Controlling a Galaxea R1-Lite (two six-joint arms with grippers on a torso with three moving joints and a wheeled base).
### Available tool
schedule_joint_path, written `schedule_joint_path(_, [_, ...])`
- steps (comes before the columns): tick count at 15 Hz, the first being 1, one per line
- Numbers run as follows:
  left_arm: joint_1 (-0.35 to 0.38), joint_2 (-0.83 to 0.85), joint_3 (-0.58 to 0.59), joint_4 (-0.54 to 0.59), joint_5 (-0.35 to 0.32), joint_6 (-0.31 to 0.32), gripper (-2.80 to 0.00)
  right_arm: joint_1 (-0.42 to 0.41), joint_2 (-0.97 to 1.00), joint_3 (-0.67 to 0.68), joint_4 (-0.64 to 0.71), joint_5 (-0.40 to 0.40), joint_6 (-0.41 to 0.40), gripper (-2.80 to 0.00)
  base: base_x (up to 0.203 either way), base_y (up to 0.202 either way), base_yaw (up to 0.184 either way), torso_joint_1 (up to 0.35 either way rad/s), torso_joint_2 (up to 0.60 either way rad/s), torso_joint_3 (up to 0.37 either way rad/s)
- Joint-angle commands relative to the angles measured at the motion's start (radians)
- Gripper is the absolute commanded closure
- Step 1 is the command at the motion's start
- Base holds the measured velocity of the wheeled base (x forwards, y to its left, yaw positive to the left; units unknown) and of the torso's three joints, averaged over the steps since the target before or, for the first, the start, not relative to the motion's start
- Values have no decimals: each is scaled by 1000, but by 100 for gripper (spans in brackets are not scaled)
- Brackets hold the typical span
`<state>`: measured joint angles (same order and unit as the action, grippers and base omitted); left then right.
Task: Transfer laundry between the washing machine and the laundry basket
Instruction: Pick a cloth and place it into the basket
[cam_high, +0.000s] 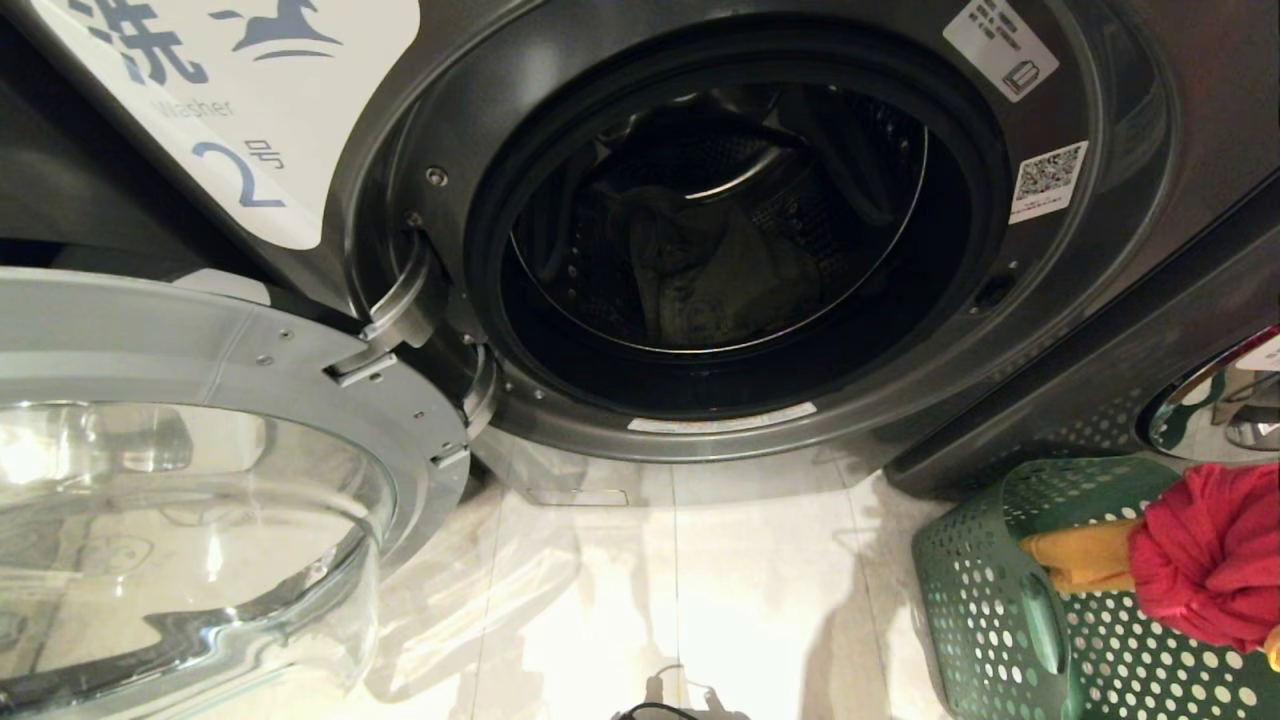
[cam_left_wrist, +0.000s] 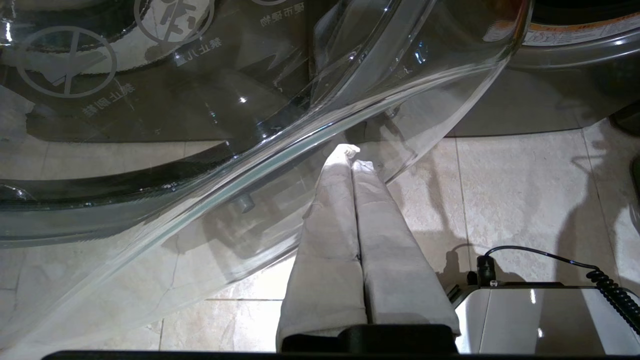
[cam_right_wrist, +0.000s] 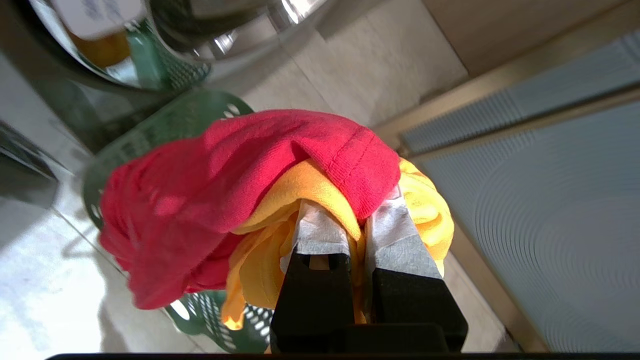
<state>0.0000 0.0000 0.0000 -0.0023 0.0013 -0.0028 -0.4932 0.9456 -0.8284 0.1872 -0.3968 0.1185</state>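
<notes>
Two garments, red cloth (cam_right_wrist: 200, 200) and yellow-orange cloth (cam_right_wrist: 425, 205), hang pinched in the right gripper (cam_right_wrist: 356, 227) above the perforated green plastic basket (cam_high: 1000, 600); left gripper (cam_left_wrist: 352, 160) pressed together

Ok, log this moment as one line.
right gripper: shut on red cloth garment and yellow-orange cloth garment | above green perforated plastic basket | left gripper: shut, idle

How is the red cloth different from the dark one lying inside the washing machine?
The red cloth is bright and hangs bunched over the green basket, gripped with a yellow-orange cloth by the right pincer. The grey-green cloth is dull and lies loose in the drum, untouched. Both are crumpled laundry.
</notes>
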Motion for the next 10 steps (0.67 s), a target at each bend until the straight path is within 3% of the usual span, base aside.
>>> schedule_joint_path(1, [0, 2, 0, -1, 0, 0, 0, -33, 52, 23, 3, 4, 8, 0, 0, 0, 0, 0, 0, 0])
schedule_joint_path(7, [0, 1, 0, -1, 0, 0, 0, -36, 87, 98, 5, 36, 13, 0, 0, 0, 0, 0, 0, 0])
schedule_joint_path(8, [0, 1, 0, -1, 0, 0, 0, -36, 93, 100, 5, 36, 13, -280, 0, 0, 0, 0, 0, 0])
schedule_joint_path(10, [0, 0, 0, -1, 0, 0, 0, -36, 99, 102, 5, 36, 13, -280, 0, 0, 0, 0, 0, 0])
